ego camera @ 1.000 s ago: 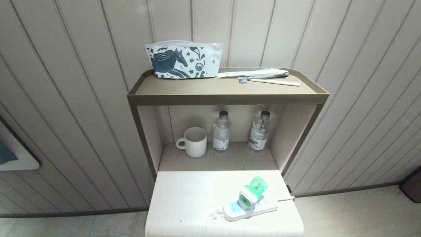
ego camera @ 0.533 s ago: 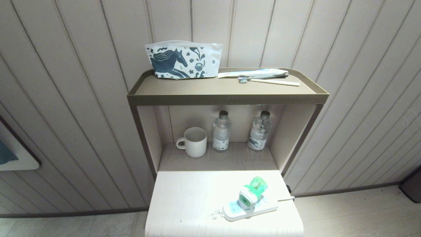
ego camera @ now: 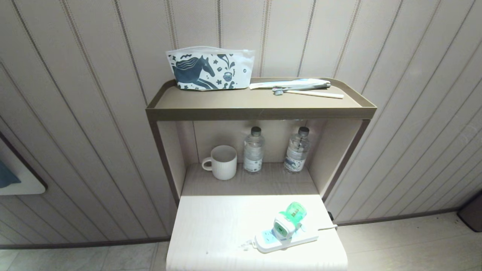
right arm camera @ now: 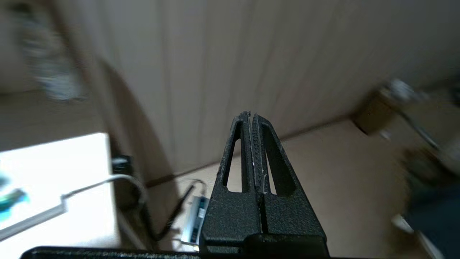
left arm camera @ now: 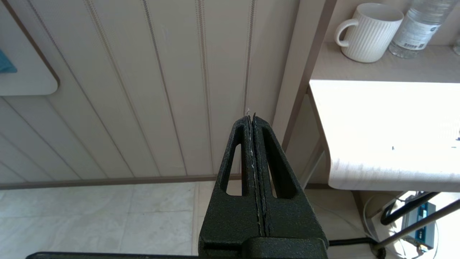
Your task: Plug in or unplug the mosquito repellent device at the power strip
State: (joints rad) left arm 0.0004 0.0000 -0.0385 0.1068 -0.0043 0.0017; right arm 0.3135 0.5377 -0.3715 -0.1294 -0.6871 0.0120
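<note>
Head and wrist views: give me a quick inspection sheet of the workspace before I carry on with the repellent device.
Surface: white table, brightly lit, below a brown shelf unit.
Job's things: mosquito repellent device sits plugged into the power strip, near the table's front right.
Clutter: white mug and two water bottles in the niche; horse-print pouch and toothbrushes on the top shelf.
Grippers: left gripper shut, empty, off the table's left edge; right gripper shut, empty, off the right edge.
Cables: strip's white cord runs off the right edge.
Surroundings: panelled wall, tiled floor.
</note>
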